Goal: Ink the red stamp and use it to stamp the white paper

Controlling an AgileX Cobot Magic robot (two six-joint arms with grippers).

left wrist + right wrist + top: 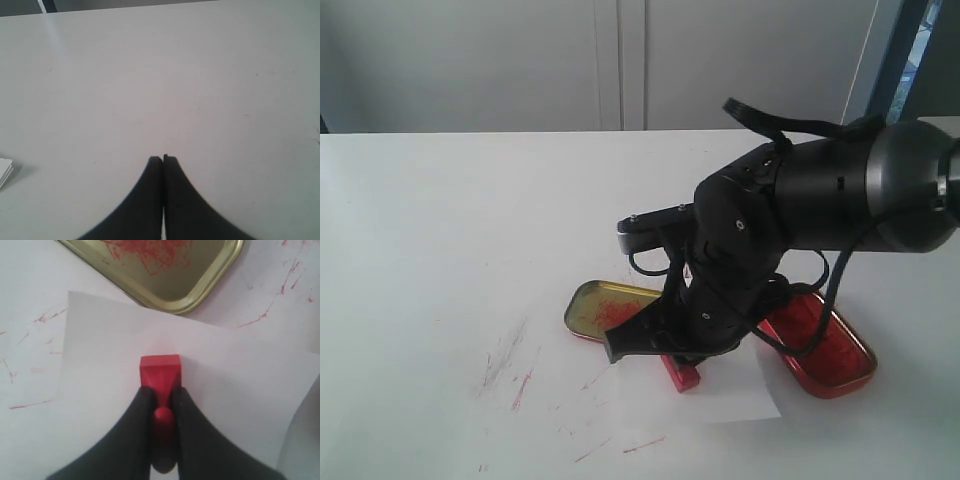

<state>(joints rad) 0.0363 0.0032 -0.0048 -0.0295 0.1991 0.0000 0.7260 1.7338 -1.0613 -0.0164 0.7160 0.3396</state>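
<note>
My right gripper (162,397) is shut on the narrow handle of the red stamp (160,371). The stamp's wider base rests face down on the white paper (115,355). From the exterior view the red stamp (682,373) pokes out below the black right gripper (665,345), at the left part of the white paper (735,395). Over bare table, my left gripper (163,161) has its jaws shut together with nothing between them; the exterior view does not show it.
A gold oblong tin (605,308) smeared with red lies just behind the paper, seen also as the gold tin (165,270). A red tin of ink (825,350) lies to the right, partly under the arm. Red streaks (520,385) mark the surface at front left.
</note>
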